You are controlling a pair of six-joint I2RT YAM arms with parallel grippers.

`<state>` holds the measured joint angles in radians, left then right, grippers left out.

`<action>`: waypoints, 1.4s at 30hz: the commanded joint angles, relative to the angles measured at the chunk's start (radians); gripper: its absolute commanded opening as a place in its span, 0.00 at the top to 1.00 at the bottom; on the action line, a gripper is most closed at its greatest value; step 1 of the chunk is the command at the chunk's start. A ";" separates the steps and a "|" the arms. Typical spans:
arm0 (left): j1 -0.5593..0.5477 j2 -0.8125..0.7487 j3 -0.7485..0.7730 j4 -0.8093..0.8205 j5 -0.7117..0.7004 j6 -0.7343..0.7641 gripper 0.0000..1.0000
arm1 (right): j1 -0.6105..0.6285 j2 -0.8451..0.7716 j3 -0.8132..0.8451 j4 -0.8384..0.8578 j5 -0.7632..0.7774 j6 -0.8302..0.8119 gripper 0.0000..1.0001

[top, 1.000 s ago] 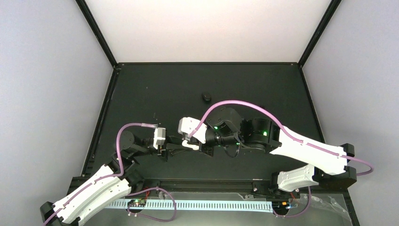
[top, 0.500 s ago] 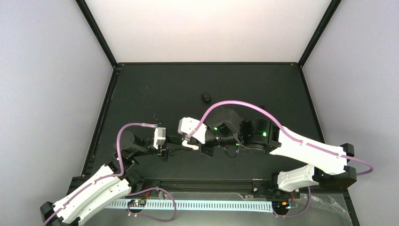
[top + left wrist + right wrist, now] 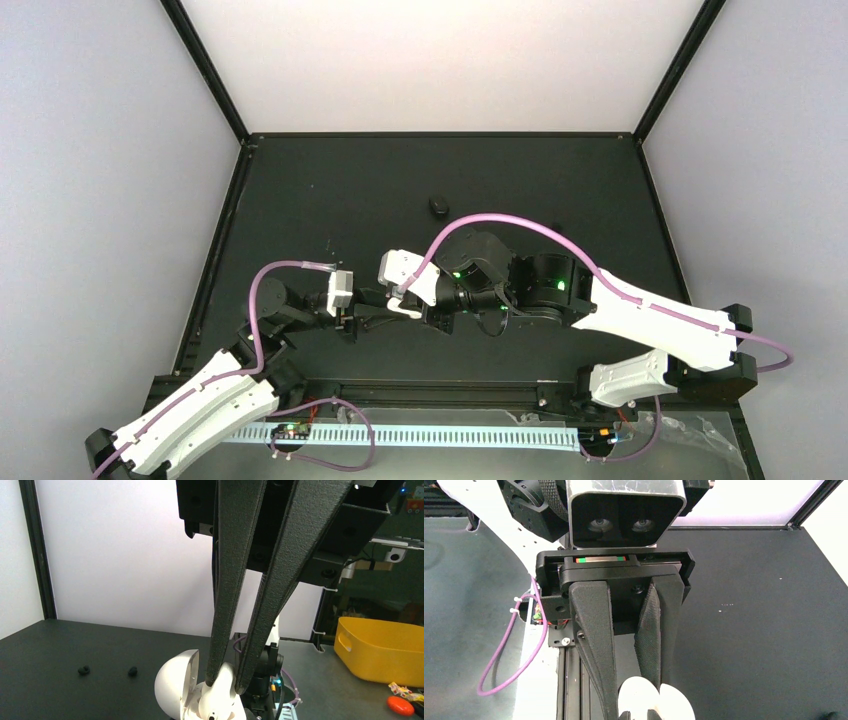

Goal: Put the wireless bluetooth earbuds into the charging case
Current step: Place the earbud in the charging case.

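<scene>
Fixed overhead camera looks down on the whole counter (image 3: 330,190) from behind the arms; the two wrist cameras, close in, face each other across the white charging case (image 3: 175,687).

From above, light falls evenly: the plain white back wall (image 3: 440,60) glows bright, while the matte black desk (image 3: 330,190) soaks it up and shows hardly any shadow. A few small green lights (image 3: 459,271) shine on the white-and-black right arm (image 3: 650,315). This picture is sharp to its corners.

In the left wrist view the wall is nearly blown out. The left gripper (image 3: 228,682) stands dark yet crisp against it, and the glossy white rounded plastic charging case (image 3: 172,685) carries soft grey shading.

In the right wrist view that case burns out to flat white at the bottom edge, and the silver camera housing (image 3: 626,487) shows mottled glare.
</scene>
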<state>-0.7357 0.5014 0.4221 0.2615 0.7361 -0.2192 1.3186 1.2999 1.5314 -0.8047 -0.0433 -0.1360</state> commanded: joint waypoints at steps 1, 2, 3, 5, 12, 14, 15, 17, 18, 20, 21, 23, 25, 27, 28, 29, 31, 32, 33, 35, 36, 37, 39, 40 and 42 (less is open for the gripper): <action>-0.007 0.000 0.030 0.014 -0.007 0.012 0.99 | 0.009 0.000 0.002 -0.014 0.017 0.007 0.92; -0.007 0.000 0.030 0.014 -0.006 0.012 0.98 | 0.010 0.000 0.004 -0.012 0.016 0.008 0.92; -0.007 -0.001 0.030 0.013 -0.007 0.012 0.98 | 0.010 -0.001 0.005 -0.011 0.017 0.007 0.92; -0.007 0.000 0.030 0.014 -0.007 0.012 0.99 | 0.009 -0.003 0.007 -0.009 0.018 0.008 0.91; -0.007 -0.001 0.030 0.015 -0.005 0.011 0.98 | 0.010 -0.005 0.009 -0.007 0.028 0.008 0.92; -0.008 0.000 0.030 0.015 -0.004 0.009 0.98 | 0.009 -0.006 0.010 -0.004 0.025 0.007 0.94; -0.007 0.000 0.030 0.013 -0.004 0.009 0.99 | 0.009 -0.005 0.012 -0.004 0.025 0.009 0.95; -0.008 -0.001 0.030 0.014 -0.003 0.009 0.98 | 0.009 0.003 0.022 -0.004 0.025 0.014 0.97; -0.008 -0.001 0.030 0.015 -0.003 0.008 0.98 | 0.009 0.006 0.027 -0.005 0.023 0.015 0.98; -0.007 -0.002 0.030 0.014 -0.004 0.008 0.99 | 0.009 0.013 0.032 -0.005 0.021 0.018 0.99; -0.007 -0.004 0.030 0.014 -0.003 0.007 0.99 | 0.010 0.014 0.033 -0.004 0.021 0.019 0.99; -0.007 -0.005 0.030 0.015 -0.004 0.008 0.98 | 0.009 0.018 0.036 -0.002 0.014 0.024 0.99; -0.008 -0.006 0.029 0.015 -0.003 0.006 0.98 | 0.011 0.019 0.038 0.003 0.009 0.028 0.99; -0.007 -0.006 0.029 0.016 -0.005 0.006 0.99 | 0.013 0.022 0.038 -0.001 0.011 0.027 0.99; -0.008 -0.008 0.029 0.015 -0.005 0.007 0.98 | 0.015 0.023 0.038 -0.007 0.017 0.025 0.99; -0.007 -0.010 0.029 0.011 -0.007 0.009 0.98 | 0.016 0.024 0.038 -0.020 0.022 0.023 0.99; -0.007 -0.015 0.029 0.010 -0.012 0.009 0.99 | 0.017 0.023 0.037 -0.040 0.031 0.019 0.99; -0.007 -0.019 0.028 0.010 -0.015 0.010 0.99 | 0.018 0.021 0.036 -0.048 0.034 0.018 0.99; -0.007 -0.022 0.027 0.011 -0.019 0.011 0.99 | 0.018 0.020 0.036 -0.054 0.036 0.019 0.99; -0.008 -0.029 0.024 0.015 -0.023 0.011 0.98 | 0.018 0.021 0.035 -0.064 0.038 0.020 0.99; -0.007 -0.030 0.024 0.016 -0.025 0.011 0.98 | 0.018 0.022 0.034 -0.068 0.040 0.020 0.99; -0.007 -0.030 0.023 0.017 -0.025 0.011 0.99 | 0.021 0.024 0.033 -0.073 0.045 0.021 0.99; -0.007 -0.031 0.023 0.016 -0.026 0.009 0.98 | 0.024 0.026 0.035 -0.078 0.052 0.019 0.99; -0.007 -0.030 0.023 0.016 -0.025 0.008 0.98 | 0.025 0.026 0.034 -0.076 0.054 0.019 0.99; -0.008 -0.030 0.021 0.018 -0.026 0.007 0.98 | 0.026 0.027 0.033 -0.064 0.047 0.024 0.98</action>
<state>-0.7364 0.4873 0.4221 0.2474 0.7284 -0.2195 1.3327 1.3159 1.5490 -0.8261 -0.0124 -0.1242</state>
